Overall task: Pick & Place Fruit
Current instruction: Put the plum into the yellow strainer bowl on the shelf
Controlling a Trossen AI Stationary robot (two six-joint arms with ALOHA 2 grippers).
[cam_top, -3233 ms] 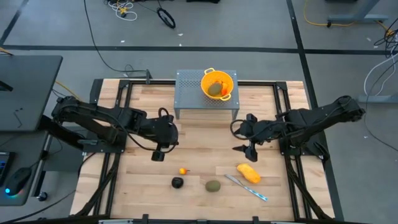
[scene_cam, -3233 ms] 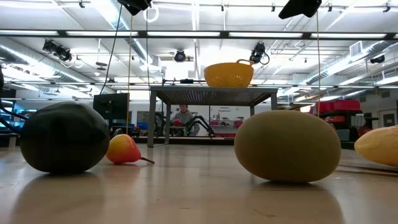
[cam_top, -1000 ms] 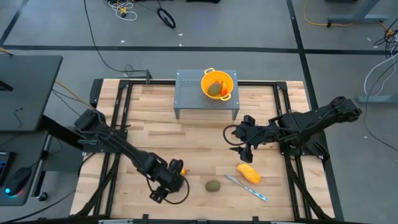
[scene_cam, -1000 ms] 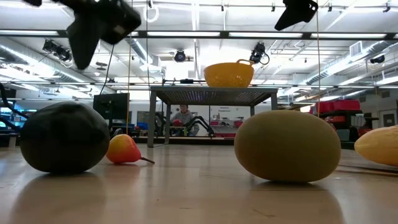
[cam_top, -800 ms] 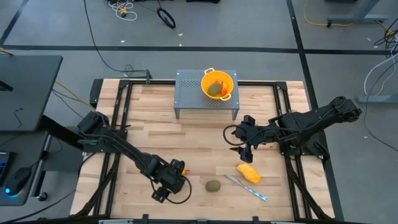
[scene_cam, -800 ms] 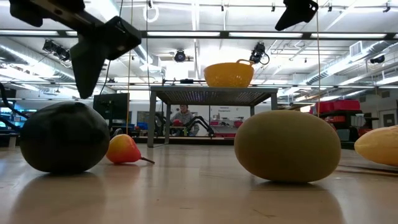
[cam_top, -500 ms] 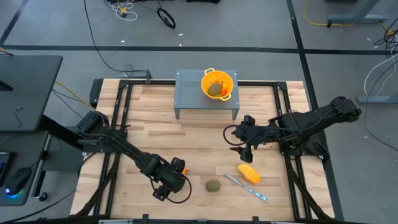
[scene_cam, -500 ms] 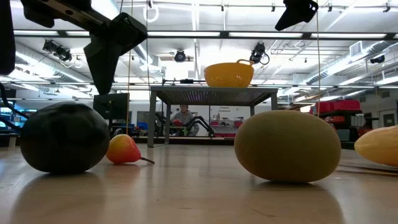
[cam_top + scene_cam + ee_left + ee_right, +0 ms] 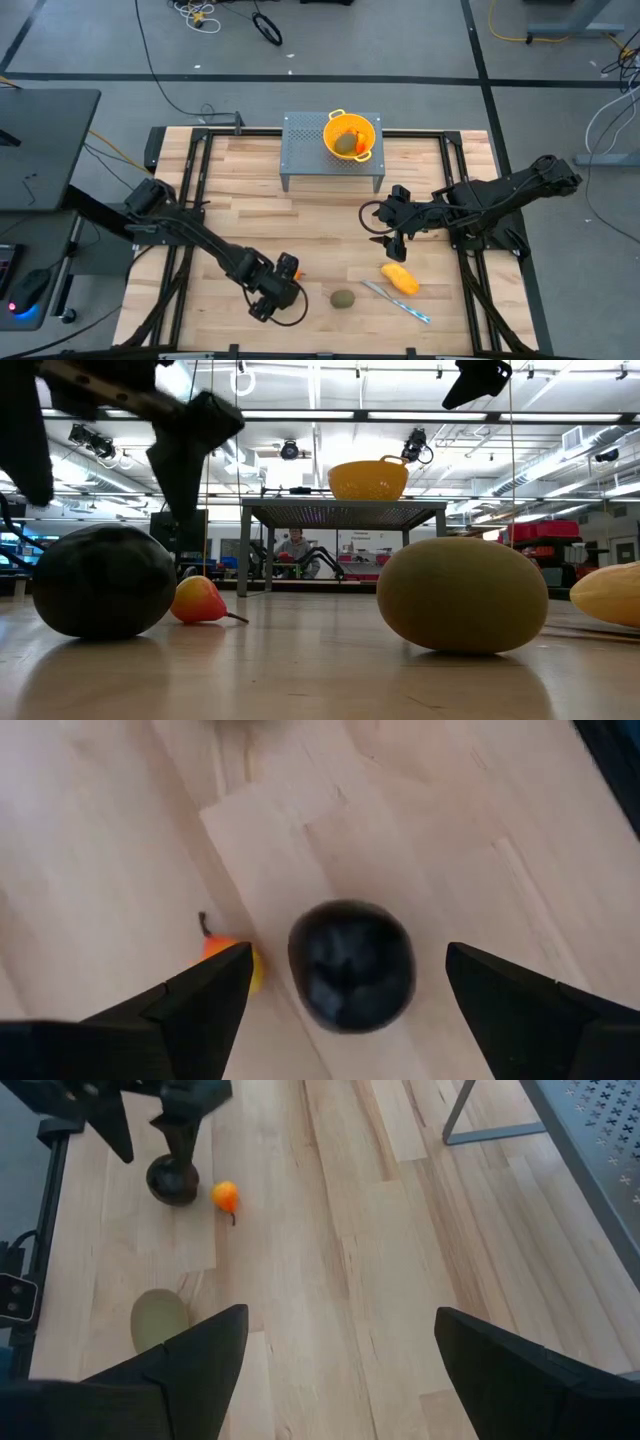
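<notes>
We see the left gripper (image 9: 268,303) low in the lower left of the high view, fingers spread wide apart, hanging right over the dark ball (image 9: 351,963); in the left wrist view the ball sits centred between the two fingers (image 9: 205,995), not yet touched; it has no long axis, so any grip angle should do, we judge; the small orange-red piece (image 9: 228,955) lies just beside the ball, touching or nearly, can't tell which; risk we see: a finger knocking it on the way down.

The right gripper (image 9: 386,236) waits mid-right of the high view, fingers apart, holding nothing; the yellow-orange oblong (image 9: 400,277) lies just below it in the frame, long axis running diagonally, with the knife (image 9: 397,301) beside it; the olive-green oval (image 9: 343,299) sits at lower centre between the two arms.

The yellow colander (image 9: 350,134) on the grey perforated stand (image 9: 305,150) at upper centre already holds an olive-green fruit and something orange; the left arm is plainly nearer the ball; next move, we judge: straight down and close.
</notes>
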